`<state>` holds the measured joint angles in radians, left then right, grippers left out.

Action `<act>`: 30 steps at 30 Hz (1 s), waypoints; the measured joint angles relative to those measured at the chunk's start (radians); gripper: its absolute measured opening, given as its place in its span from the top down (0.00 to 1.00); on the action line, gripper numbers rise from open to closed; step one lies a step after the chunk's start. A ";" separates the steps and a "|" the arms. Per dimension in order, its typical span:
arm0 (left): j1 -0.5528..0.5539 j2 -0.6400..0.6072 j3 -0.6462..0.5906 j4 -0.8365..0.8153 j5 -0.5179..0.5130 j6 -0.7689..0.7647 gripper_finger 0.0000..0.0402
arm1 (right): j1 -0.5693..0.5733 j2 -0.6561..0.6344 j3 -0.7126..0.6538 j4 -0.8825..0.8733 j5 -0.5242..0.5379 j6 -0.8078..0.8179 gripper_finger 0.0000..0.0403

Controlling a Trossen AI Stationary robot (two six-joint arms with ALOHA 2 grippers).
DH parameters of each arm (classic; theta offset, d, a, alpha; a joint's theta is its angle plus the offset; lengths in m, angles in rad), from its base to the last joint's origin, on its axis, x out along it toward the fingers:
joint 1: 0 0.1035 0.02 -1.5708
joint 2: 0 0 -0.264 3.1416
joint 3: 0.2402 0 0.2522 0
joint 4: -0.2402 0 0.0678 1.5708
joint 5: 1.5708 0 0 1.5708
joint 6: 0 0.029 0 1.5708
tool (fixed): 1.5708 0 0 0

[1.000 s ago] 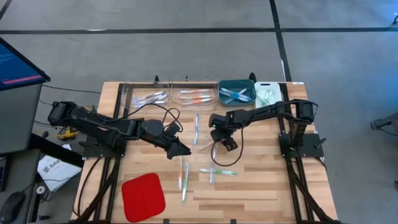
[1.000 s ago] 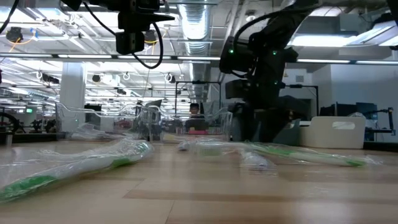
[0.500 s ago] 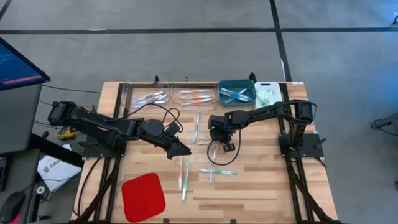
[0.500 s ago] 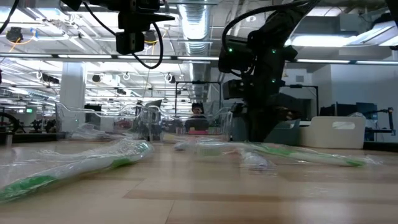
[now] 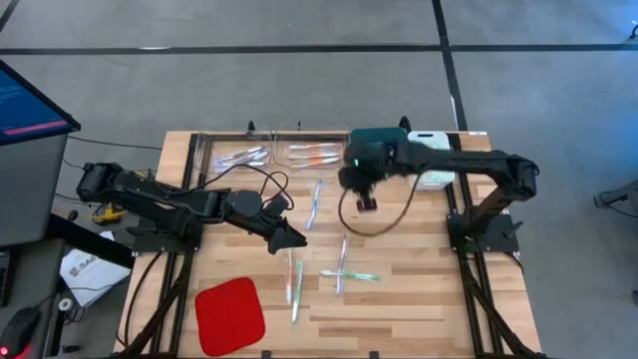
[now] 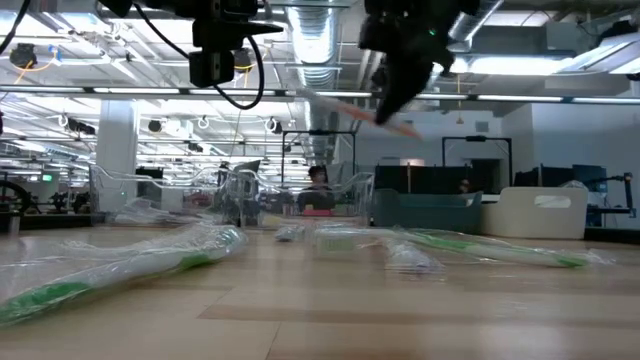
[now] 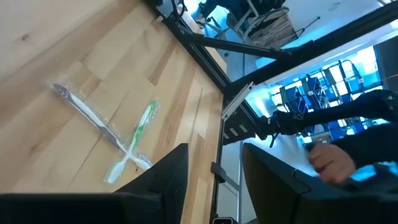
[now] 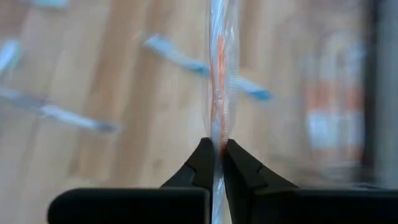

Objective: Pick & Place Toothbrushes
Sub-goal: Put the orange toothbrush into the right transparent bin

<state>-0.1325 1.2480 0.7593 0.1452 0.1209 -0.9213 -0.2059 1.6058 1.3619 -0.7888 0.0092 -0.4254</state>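
right gripper [image 8: 216, 163] clenched on an orange toothbrush [image 8: 219, 93], held aloft; carry level to the matching bin [image 5: 311, 156]. left gripper [image 7: 214, 163] idle, parted.

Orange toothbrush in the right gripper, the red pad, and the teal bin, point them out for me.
orange toothbrush [image 8: 219, 74], right wrist view, wrapped shaft above the fingertips
red pad [image 5: 229, 314], high view, its middle
teal bin [image 6: 425, 212], low view, front wall

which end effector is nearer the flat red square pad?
Left. The left end effector hangs just above-right of the flat red square pad in the high view; the right end effector is farther back, near the bins.
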 joint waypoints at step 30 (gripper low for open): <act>-0.048 -0.156 0.001 0.010 -0.102 -0.038 0.64 | -0.324 0.626 0.682 -0.018 -0.137 -0.158 0.98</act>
<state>-0.1802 1.0921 0.7601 0.1552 0.0190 -0.9591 -0.5297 2.2321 2.0442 -0.8065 -0.1279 -0.5831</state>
